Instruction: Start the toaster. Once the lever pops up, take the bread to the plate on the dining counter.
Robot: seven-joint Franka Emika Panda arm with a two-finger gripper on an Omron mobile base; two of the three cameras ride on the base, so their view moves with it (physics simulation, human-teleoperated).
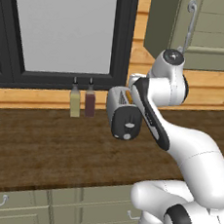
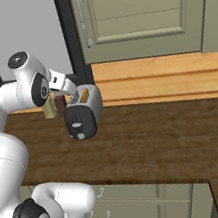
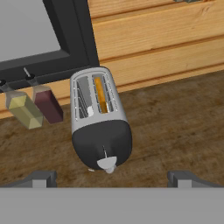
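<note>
Here, in the left base view, one toaster (image 1: 125, 113) stands on the brown wooden counter (image 1: 46, 151), its black end facing the robot, with two slim bottles (image 1: 82, 98) just beside it on the left. In the right base view, its long axis runs from the front toward the wall. In the hand view, one bread (image 3: 100, 94) slice sits in the right of two slots, and the gripper (image 3: 111, 178) hangs over the toaster, fingers spread wide, grasping nothing. No writing is readable.
</note>
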